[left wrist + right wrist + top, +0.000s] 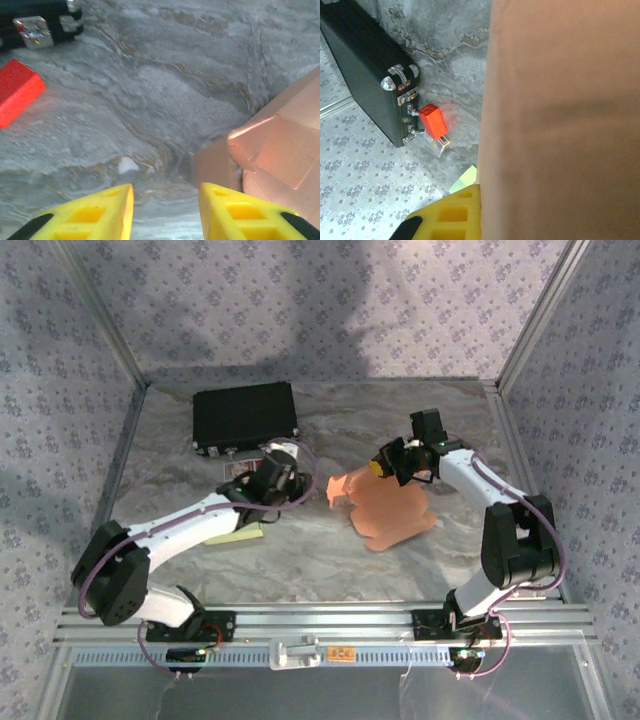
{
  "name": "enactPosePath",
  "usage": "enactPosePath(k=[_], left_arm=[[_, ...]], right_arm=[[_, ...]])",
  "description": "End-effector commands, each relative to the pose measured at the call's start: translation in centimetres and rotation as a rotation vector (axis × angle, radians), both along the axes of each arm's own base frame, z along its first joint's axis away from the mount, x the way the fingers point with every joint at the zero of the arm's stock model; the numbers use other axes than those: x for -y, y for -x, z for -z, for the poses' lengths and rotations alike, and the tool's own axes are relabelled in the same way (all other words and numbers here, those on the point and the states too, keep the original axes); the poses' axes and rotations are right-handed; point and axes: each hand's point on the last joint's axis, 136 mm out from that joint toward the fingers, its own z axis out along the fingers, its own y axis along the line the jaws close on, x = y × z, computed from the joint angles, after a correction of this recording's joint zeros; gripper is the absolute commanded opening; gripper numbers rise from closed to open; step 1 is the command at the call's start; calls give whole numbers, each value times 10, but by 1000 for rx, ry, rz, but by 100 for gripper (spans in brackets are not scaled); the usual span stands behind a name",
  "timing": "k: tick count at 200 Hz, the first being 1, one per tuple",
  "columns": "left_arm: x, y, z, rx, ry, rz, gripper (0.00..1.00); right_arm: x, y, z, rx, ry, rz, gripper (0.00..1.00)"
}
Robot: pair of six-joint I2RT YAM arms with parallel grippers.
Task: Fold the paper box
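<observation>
— Yellow fingers of the left gripper (165,202) are sitting closest to the lens. They are standing partly apart with bare tabletop between them, gripping nothing.

— And the rest, by size?

— The marbled grey table (300,570) is carrying everything. On it the salmon paper box (385,508) is lying right of centre, between the two grippers. At the back left a black case (245,415) is lying flat. A yellow-green notepad (240,536) is peeking out beneath the left arm, and a small red block (17,90) is resting near the case's latches.

— What is the right gripper (388,466) doing?

— It is pinching closed at the box's far edge. In its wrist view a paper panel is running right against its yellow finger, so it seems to be holding that wall.

— How far along is the folding?

— Early to middle, judging by shape. Creases are showing and a flap at the left end is standing up, and the box's walls are already raised. The end flaps are waiting to be folded in.

— Which way is it lying?

— Its long axis is running diagonally, back-left to front-right, with the raised flap pointing toward the left gripper.
</observation>
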Motion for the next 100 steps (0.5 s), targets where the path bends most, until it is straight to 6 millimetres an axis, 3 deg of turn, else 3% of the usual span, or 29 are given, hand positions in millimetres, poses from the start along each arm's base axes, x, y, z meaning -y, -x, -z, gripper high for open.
enactPosePath(k=[1, 33, 73, 100], left_arm=[[3, -1, 34, -102, 19, 184, 38], [32, -8, 71, -194, -57, 392, 34], [56, -30, 73, -141, -32, 445, 35], [79, -26, 58, -87, 21, 515, 35]], right_arm=[[-3, -8, 1, 23, -3, -55, 0], [-8, -13, -1, 35, -23, -84, 0], [-12, -14, 6, 34, -42, -110, 0], [-13, -17, 8, 48, -55, -109, 0]])
